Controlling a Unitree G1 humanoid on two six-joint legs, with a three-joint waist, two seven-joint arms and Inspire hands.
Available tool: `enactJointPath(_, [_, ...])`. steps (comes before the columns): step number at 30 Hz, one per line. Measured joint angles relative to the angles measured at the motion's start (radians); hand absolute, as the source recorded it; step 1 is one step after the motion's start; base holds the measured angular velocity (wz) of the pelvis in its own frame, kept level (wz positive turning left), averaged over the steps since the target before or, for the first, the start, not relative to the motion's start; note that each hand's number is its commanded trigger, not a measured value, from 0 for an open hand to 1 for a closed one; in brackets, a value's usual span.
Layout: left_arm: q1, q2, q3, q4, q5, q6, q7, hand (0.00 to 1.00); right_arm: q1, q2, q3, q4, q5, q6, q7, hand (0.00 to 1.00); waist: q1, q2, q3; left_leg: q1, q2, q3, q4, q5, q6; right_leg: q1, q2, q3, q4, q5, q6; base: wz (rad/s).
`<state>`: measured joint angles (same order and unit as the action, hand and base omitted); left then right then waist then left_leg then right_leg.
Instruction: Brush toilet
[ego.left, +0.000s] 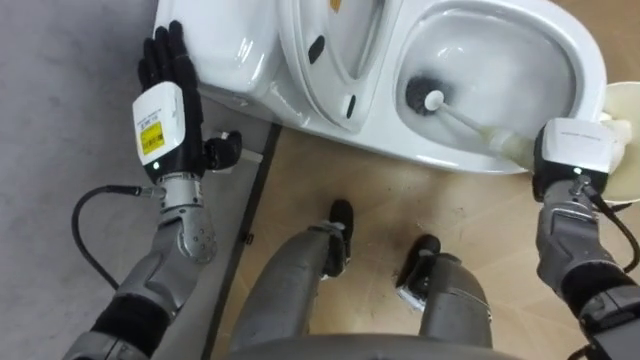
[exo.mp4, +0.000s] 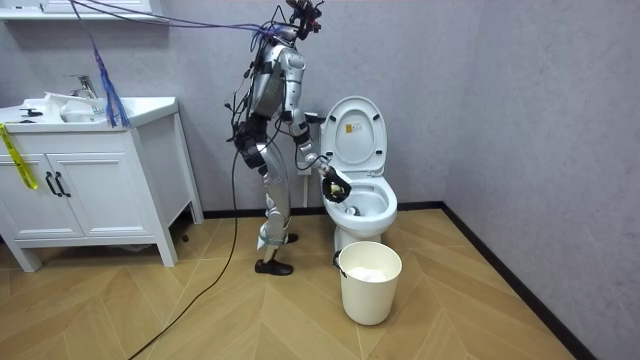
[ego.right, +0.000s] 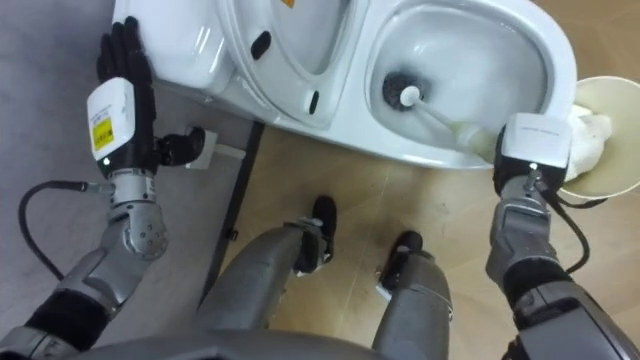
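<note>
Toilet brush: head down in toilet bowl, handle clasped by right robot hand. Left robot hand: spread flat against cistern. Risk: hard scrub flicking water over rim onto floor.

I read bright, even, diffuse light in all views. The glossy white ceramic toilet bowl shows soft highlights on its inner wall, with the dark-bristled white-handled toilet brush in strong contrast against it. A short glare streak sits on the white ceramic cistern. Shadows on the herringbone wood-pattern floor are faint and soft-edged, deepest beneath the white vanity cabinet.
</note>
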<state>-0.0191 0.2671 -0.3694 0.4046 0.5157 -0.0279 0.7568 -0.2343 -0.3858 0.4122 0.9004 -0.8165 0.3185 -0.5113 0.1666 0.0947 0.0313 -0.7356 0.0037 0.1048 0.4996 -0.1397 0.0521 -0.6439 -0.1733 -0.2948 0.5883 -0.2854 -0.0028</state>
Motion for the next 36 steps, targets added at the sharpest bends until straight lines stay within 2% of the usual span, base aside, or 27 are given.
enactJointPath(3, [-0.001,-0.001,-0.009,-0.001,-0.026,0.006,0.015,0.0,-0.006,-0.005,0.0,0.006,0.075,-0.002,-0.003,1.0,-0.002,-0.001,0.0005,0.002,0.005,0.005,0.002,0.0,0.0,-0.002,0.001,0.008,0.005,0.0,0.0,-0.05])
enactJointPath(6, [-0.004,0.006,-0.016,-0.008,-0.052,0.005,0.031,0.0,-0.044,-0.011,-0.002,0.05,0.204,-0.037,-0.014,1.0,-0.009,-0.021,0.0098,-0.008,0.0,0.018,0.011,0.0,0.0,-0.027,-0.016,0.02,0.037,-0.005,-0.003,-0.06])
enactJointPath(7, [-0.012,0.014,-0.026,-0.014,-0.068,0.005,0.04,0.0,-0.067,-0.012,-0.006,0.069,0.283,-0.056,-0.022,1.0,-0.009,-0.033,0.0159,-0.016,0.001,0.03,0.019,0.0,0.001,-0.041,-0.021,0.024,0.052,-0.008,-0.004,-0.08])
enactJointPath(10, [-0.02,0.036,-0.017,-0.032,-0.071,0.005,0.04,0.0,-0.136,-0.013,-0.057,0.092,0.469,-0.105,-0.031,1.0,-0.013,-0.069,0.0193,-0.034,-0.005,0.051,0.023,0.003,0.005,-0.092,-0.04,0.055,0.096,-0.018,-0.006,-0.07])
enactJointPath(11, [-0.024,0.037,-0.005,-0.036,-0.07,0.004,0.04,0.0,-0.166,-0.015,-0.089,0.105,0.536,-0.118,-0.033,1.0,-0.028,-0.078,0.0225,-0.042,-0.005,0.052,0.032,0.005,0.007,-0.099,-0.043,0.055,0.109,-0.02,-0.007,0.06])
enactJointPath(13, [-0.035,0.037,0.008,-0.033,-0.057,0.003,0.038,0.0,-0.182,-0.023,-0.125,0.117,0.586,-0.123,-0.033,1.0,-0.039,-0.089,0.025,-0.044,-0.006,0.053,0.049,0.005,0.008,-0.099,-0.048,0.055,0.126,-0.026,-0.007,0.1])
enactJointPath(14, [-0.036,0.038,0.021,-0.035,-0.039,0.002,0.036,0.0,-0.185,-0.024,-0.148,0.117,0.594,-0.128,-0.033,1.0,-0.047,-0.102,0.0266,-0.048,-0.002,0.054,0.056,0.005,0.008,-0.099,-0.048,0.05,0.127,-0.026,-0.008,0.03])
enactJointPath(17, [-0.038,0.039,0.043,-0.05,-0.01,0.004,0.035,0.0,-0.189,-0.034,-0.187,0.117,0.592,-0.153,-0.035,1.0,-0.069,-0.114,0.0278,-0.057,-0.002,0.055,0.056,0.01,0.018,-0.104,-0.052,0.042,0.13,-0.023,-0.005,0.08])
enactJointPath(19, [-0.048,0.038,0.042,-0.048,-0.01,0.006,0.034,0.0,-0.195,-0.039,-0.188,0.117,0.563,-0.153,-0.036,1.0,-0.071,-0.114,0.0276,-0.063,-0.004,0.055,0.053,0.013,0.021,-0.109,-0.054,0.043,0.132,-0.018,-0.001,0.02])
enactJointPath(22, [-0.061,0.031,0.042,-0.036,0.019,0.02,0.01,0.0,-0.197,-0.037,-0.183,0.115,0.455,-0.153,-0.035,1.0,-0.051,-0.112,0.0267,-0.062,-0.002,0.055,0.057,0.013,0.024,-0.109,-0.051,0.044,0.131,-0.008,-0.003,-0.06])
enactJointPath(24, [-0.069,0.024,0.042,-0.031,0.03,0.03,-0.006,0.0,-0.196,-0.036,-0.166,0.102,0.392,-0.153,-0.029,1.0,-0.042,-0.105,0.0262,-0.059,0.002,0.055,0.055,0.013,0.024,-0.104,-0.043,0.043,0.121,-0.001,-0.004,-0.08])
enactJointPath(25, [-0.069,0.017,0.042,-0.031,0.029,0.036,-0.014,0.0,-0.195,-0.033,-0.16,0.085,0.338,-0.151,-0.017,1.0,-0.034,-0.091,0.0257,-0.058,0.002,0.049,0.056,0.013,0.024,-0.097,-0.034,0.043,0.116,0.0,-0.002,0.0])
enactJointPath(26, [-0.067,0.01,0.04,-0.032,0.029,0.041,-0.028,0.0,-0.192,-0.022,-0.142,0.079,0.294,-0.142,0.001,1.0,-0.028,-0.076,0.0199,-0.054,0.005,0.046,0.053,0.013,0.024,-0.087,-0.029,0.04,0.102,0.005,-0.001,0.0])
enactJointPath(27, [-0.065,0.011,0.038,-0.031,0.029,0.043,-0.034,0.0,-0.189,-0.014,-0.138,0.077,0.274,-0.135,0.011,1.0,-0.025,-0.074,0.0185,-0.049,0.005,0.046,0.051,0.013,0.024,-0.084,-0.028,0.04,0.099,0.006,-0.001,0.0])
enactJointPath(29, [-0.058,0.01,0.033,-0.026,0.036,0.046,-0.047,0.0,-0.159,0.005,-0.127,0.06,0.154,-0.098,0.057,1.0,-0.021,-0.053,0.0141,-0.036,0.008,0.047,0.037,0.013,0.024,-0.063,-0.031,0.017,0.079,0.009,-0.004,0.0])
enactJointPath(32, [-0.053,0.007,0.03,-0.022,0.035,0.042,-0.047,0.0,-0.106,0.01,-0.098,0.004,0.04,-0.066,0.113,1.0,0.0,-0.045,0.0126,-0.032,0.017,0.055,0.031,0.012,0.022,-0.061,-0.02,0.02,0.063,0.014,-0.007,-0.09])
enactJointPath(36, [-0.041,0.014,0.032,-0.017,0.021,0.041,-0.042,0.0,-0.053,0.009,-0.083,-0.1,-0.022,-0.022,0.163,1.0,0.002,-0.031,0.0121,-0.016,0.035,0.047,0.011,0.016,0.01,-0.031,0.004,0.014,0.01,0.03,-0.016,-0.04])
